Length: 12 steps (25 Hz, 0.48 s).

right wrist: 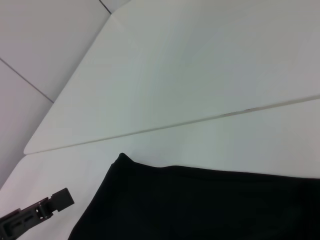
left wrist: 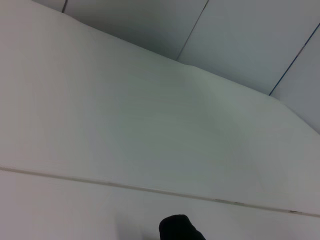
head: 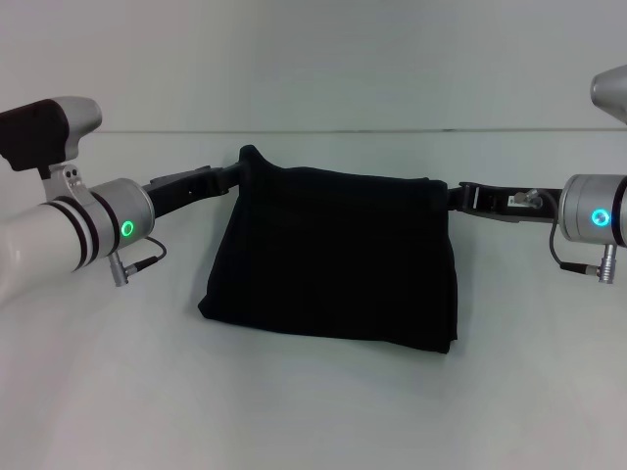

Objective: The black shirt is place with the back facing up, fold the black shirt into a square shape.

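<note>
The white surface (head: 323,411) lies open on every side of the black shirt (head: 333,259), which sits mid-surface already folded into a near-square block. Its far edge is lifted, so this looks like the last fold. The left end effector (head: 233,174) is part open at one far corner and the right end effector (head: 458,196) grips the other; next, lay that edge flat and let go.

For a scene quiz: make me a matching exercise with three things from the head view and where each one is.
Things:
1. black shirt
2. left gripper
3. right gripper

Places:
A. at the shirt's far corner on the robot's right
B. lying folded on the middle of the white table
C. at the shirt's raised far corner on the robot's left

Pairs: 1-B, 2-C, 3-A
</note>
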Available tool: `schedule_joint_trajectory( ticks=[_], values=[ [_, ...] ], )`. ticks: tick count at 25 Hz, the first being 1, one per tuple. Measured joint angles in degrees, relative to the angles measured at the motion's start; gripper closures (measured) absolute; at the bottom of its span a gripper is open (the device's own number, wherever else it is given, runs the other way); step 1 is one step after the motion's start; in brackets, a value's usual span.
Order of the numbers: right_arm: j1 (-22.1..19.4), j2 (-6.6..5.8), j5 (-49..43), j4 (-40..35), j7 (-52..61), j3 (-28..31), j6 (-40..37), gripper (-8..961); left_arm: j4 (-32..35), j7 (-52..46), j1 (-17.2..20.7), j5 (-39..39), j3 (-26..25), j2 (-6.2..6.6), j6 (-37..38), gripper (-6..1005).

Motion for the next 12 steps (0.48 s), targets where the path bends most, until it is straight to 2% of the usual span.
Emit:
schedule_joint_trajectory(
  ticks=[12],
  values=[
    [0.1,-0.62,-0.2,0.5,-0.1,-0.4,1.0,952,0.0,0.0,0.0,0.0,0.0,0.02,0.1,331]
  ],
)
